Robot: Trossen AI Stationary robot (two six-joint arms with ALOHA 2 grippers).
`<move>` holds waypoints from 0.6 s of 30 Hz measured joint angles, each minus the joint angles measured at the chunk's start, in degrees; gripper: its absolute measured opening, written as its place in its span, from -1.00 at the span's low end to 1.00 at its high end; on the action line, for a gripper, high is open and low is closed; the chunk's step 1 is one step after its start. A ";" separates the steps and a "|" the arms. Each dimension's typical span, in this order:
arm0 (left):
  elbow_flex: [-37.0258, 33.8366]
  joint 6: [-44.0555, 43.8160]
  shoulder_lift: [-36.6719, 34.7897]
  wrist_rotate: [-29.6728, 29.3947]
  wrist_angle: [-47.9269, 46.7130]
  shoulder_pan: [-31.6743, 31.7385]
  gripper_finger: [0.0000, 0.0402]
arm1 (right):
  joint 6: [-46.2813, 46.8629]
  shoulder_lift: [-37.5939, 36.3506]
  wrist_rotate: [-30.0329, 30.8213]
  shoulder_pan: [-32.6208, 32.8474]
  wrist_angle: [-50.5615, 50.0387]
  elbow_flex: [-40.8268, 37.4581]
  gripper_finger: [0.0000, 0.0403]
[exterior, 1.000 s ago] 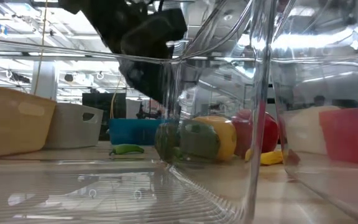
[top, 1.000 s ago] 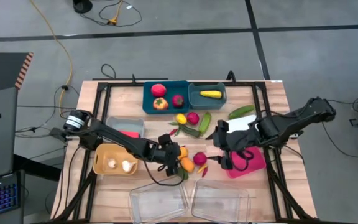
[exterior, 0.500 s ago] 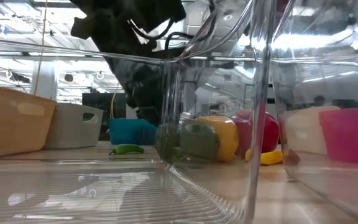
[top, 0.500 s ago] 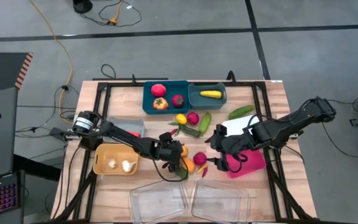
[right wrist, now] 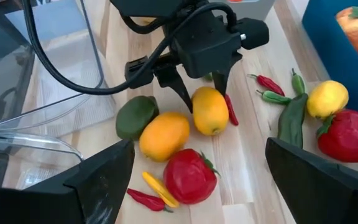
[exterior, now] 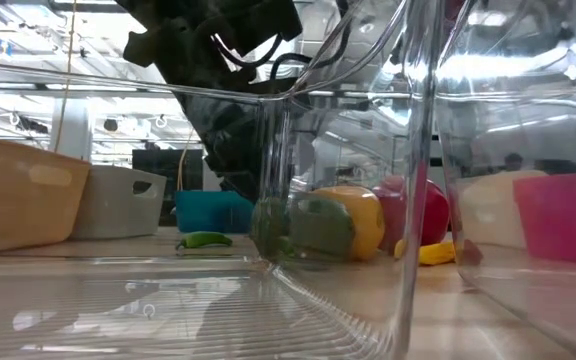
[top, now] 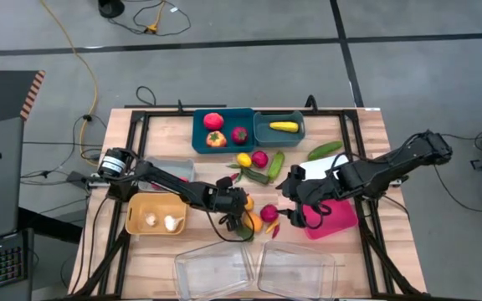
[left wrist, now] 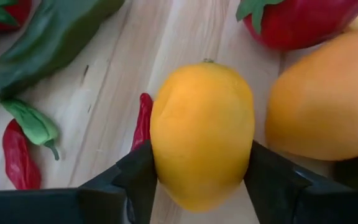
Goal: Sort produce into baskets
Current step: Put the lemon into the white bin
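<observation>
A: Entry. The left tool (right wrist: 199,87) has narrowed over the last second; its fingers (left wrist: 140,180) now stand on both flanks of the yellow fruit (left wrist: 202,134), apparently touching. It was wider a moment ago and sat a little back from the pile.

B: Is the fruit lifted?

A: No. The right wrist view shows it resting on the surface (top: 366,134), just beside the orange fruit (right wrist: 164,135), with a red pepper (right wrist: 189,176) and a green fruit (right wrist: 136,116) close by. A small red chili (left wrist: 143,121) lies just under the left finger.

B: The grip is firm, then?

A: It cannot be confirmed; the low view is blocked by the clear tray (exterior: 408,200), so contact is judged from the wrist view only. The jaws are probably closing and not yet seated.

B: And the right tool?

A: The right tool (top: 295,205) is wide, holding nothing, and hovers near the magenta bin (top: 337,219), slightly shifted toward the pile since a second ago.

B: What does this mean for the task?

A: The pick step is under way. The teal bins (top: 224,134) already hold some produce, and the tan bin (top: 145,209) holds two white items. Much of the pile is unsorted. Risk: the chili may be pinched along with the fruit.
</observation>
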 joint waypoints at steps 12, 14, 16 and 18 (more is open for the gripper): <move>1.22 1.78 -2.39 10.57 -0.99 3.85 -0.06 | -8.83 -3.36 -0.08 -6.83 -0.99 0.00 0.93; 2.16 3.14 -3.34 12.22 -1.05 5.65 -0.06 | -11.46 -4.92 -0.07 -9.27 -1.41 0.00 0.93; 3.27 4.89 -4.03 13.38 -1.08 7.66 -0.06 | -14.43 -6.33 -0.07 -11.93 -1.86 0.00 0.93; 4.91 7.27 -4.17 14.05 -1.18 9.72 -0.06 | -17.76 -7.54 -0.07 -14.61 -1.79 0.00 0.93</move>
